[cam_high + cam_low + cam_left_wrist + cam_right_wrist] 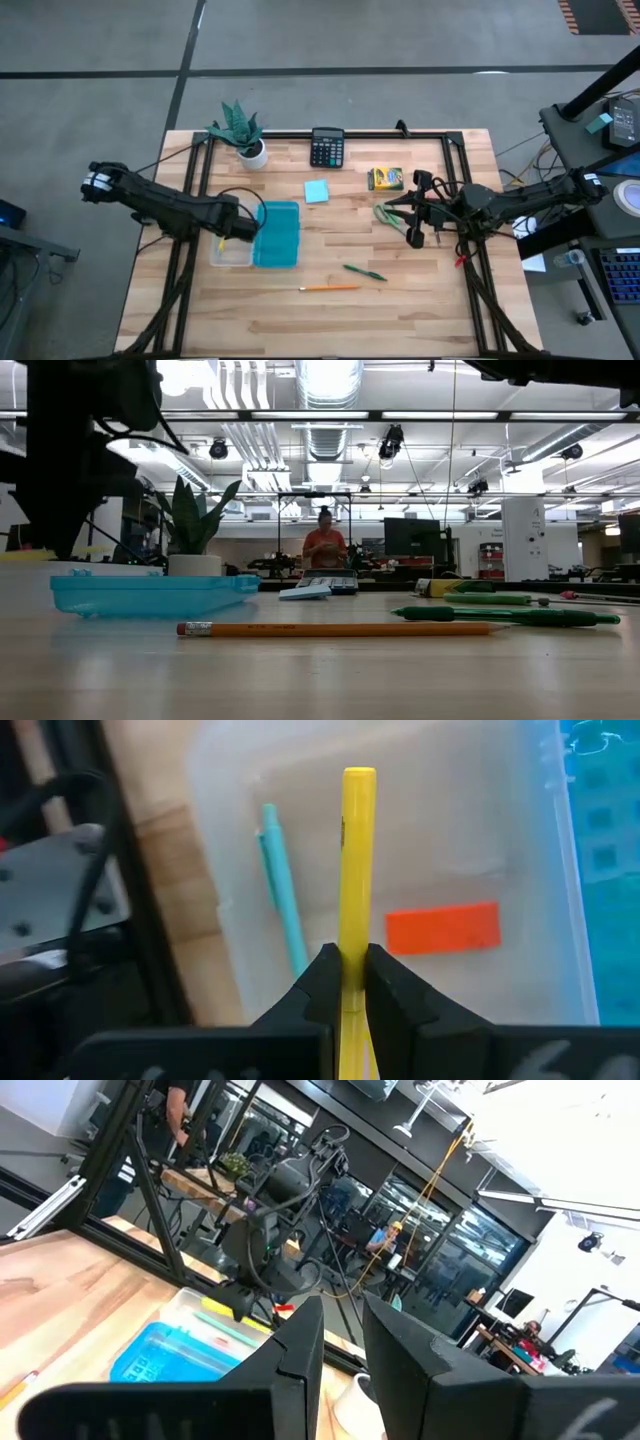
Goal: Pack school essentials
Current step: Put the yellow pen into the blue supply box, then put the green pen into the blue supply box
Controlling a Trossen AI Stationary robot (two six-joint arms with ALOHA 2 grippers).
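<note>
Your wooden worktop (420, 310) sits on grey floor, a person (324, 547) far behind. The left gripper (345, 982) clamps a yellow pen (357, 870) over the clear box (228, 252); inside lie a teal pen (283, 895) and eraser (443, 929). The right gripper (414, 236) hovers near the scissors (390, 214), nearly closed, empty. Pencil (330, 288) and green pen (364, 272) lie toward the front edge.

Pale wood-plank table (400, 310), matt; clear glossy plastic box (480, 840); smooth yellow pen (358, 840).

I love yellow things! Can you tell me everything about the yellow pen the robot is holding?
The yellow pen is a plain, smooth, straight stick that looks like plastic. The left claw is shut on it around its middle, holding it over the open clear box, where a teal pen and red eraser already lie.
</note>
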